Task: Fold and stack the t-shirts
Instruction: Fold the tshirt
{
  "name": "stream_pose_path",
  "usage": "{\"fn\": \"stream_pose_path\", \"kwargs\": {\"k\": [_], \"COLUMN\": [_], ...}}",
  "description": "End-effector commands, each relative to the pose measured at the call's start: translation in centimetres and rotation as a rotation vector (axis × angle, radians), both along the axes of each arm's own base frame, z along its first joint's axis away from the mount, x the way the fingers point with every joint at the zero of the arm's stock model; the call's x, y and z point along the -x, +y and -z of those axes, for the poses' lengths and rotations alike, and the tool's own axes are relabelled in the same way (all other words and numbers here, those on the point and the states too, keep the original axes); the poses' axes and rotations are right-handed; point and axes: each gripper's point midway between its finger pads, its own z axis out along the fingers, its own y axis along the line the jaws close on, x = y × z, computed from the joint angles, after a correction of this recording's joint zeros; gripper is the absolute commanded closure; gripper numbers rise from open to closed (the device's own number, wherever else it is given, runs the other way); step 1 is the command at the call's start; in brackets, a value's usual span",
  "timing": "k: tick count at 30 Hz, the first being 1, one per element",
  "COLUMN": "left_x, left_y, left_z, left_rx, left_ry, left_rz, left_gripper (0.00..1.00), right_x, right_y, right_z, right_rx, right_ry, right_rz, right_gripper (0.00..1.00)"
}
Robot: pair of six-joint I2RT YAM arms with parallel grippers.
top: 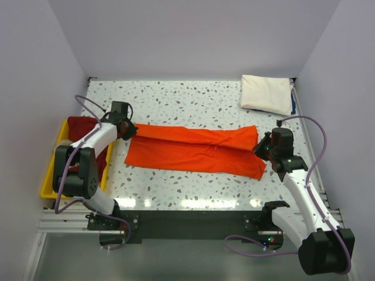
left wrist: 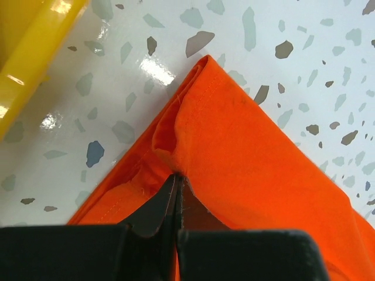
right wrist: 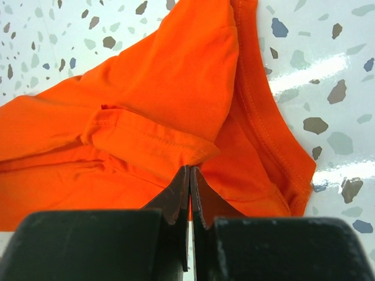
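Note:
The bright orange t-shirt [top: 196, 150] lies folded lengthwise as a long strip across the middle of the table. My left gripper [top: 126, 129] is shut on its left end; in the left wrist view the jaws [left wrist: 177, 177] pinch the cloth [left wrist: 246, 146] near a folded corner. My right gripper [top: 265, 150] is shut on its right end; in the right wrist view the jaws [right wrist: 190, 170] pinch a hemmed edge of the cloth [right wrist: 170, 99]. A folded cream-white t-shirt [top: 266, 93] lies at the back right. A dark red t-shirt [top: 82, 125] lies in the yellow tray.
The yellow plastic tray [top: 50, 178] stands along the table's left edge, and its rim shows in the left wrist view [left wrist: 35, 64]. Grey walls close in the table at the back and both sides. A thin blue object [top: 292, 104] lies beside the cream-white shirt.

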Motion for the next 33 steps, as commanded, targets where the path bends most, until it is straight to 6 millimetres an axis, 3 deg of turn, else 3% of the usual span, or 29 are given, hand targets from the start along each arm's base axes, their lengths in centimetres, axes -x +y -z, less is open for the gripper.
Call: {"fn": "stream_pose_path", "kwargs": {"k": [1, 9, 11, 12, 13, 14, 15, 19, 24, 25, 27, 28, 30, 31, 33], "left_x": [-0.7, 0.9, 1.0, 1.4, 1.4, 1.4, 1.5, 1.3, 0.5, 0.5, 0.5, 0.6, 0.5, 0.6, 0.7], "left_y": [0.6, 0.8, 0.4, 0.3, 0.3, 0.2, 0.2, 0.5, 0.6, 0.2, -0.5, -0.8, -1.5, -1.8, -2.3], "left_z": [-2.1, -0.4, -0.2, 0.1, 0.1, -0.3, -0.3, -1.9, -4.3, -4.5, -4.6, -4.6, -4.7, -4.9, -5.3], "left_rx": [0.0, 0.003, 0.021, 0.026, 0.029, 0.036, 0.037, 0.051, 0.043, 0.063, 0.087, 0.095, 0.109, 0.115, 0.116], "left_ry": [-0.054, -0.019, -0.022, -0.015, -0.019, -0.029, -0.029, -0.06, -0.108, -0.111, -0.12, -0.119, -0.133, -0.138, -0.146], "left_rz": [-0.007, 0.005, 0.019, 0.025, 0.027, 0.032, 0.04, 0.058, 0.097, 0.115, 0.153, 0.165, 0.219, 0.244, 0.292], "left_gripper": [1.0, 1.0, 0.94, 0.89, 0.75, 0.68, 0.63, 0.48, 0.47, 0.47, 0.47, 0.47, 0.47, 0.47, 0.47], "right_x": [-0.1, 0.8, 1.1, 1.3, 1.6, 1.7, 1.8, 1.7, -0.5, -1.0, -2.9, -3.5, -5.2, -5.7, -7.0], "right_y": [-1.0, -0.9, -0.6, -0.3, -0.1, 0.0, 0.1, 1.0, 3.2, 3.6, 4.9, 5.4, 7.0, 7.6, 8.5], "right_z": [-1.5, 0.3, 0.6, 0.8, 1.0, 0.9, 0.9, -0.4, -1.3, -0.4, -0.8, 0.6, -0.2, 0.9, 0.7], "right_rx": [0.037, 0.032, 0.017, 0.005, 0.0, -0.007, -0.01, -0.027, -0.085, -0.092, -0.064, -0.04, -0.013, 0.004, 0.036], "right_ry": [-0.025, 0.016, 0.012, 0.016, 0.02, 0.011, 0.01, -0.023, -0.058, -0.025, -0.055, -0.007, -0.04, -0.012, -0.04], "right_rz": [0.032, 0.027, 0.021, 0.007, -0.004, -0.007, -0.017, -0.08, -0.172, -0.183, -0.216, -0.232, -0.274, -0.288, -0.299], "right_gripper": [1.0, 1.0, 0.98, 0.89, 0.83, 0.75, 0.62, 0.45, 0.43, 0.43, 0.43, 0.43, 0.45, 0.45, 0.45]}}
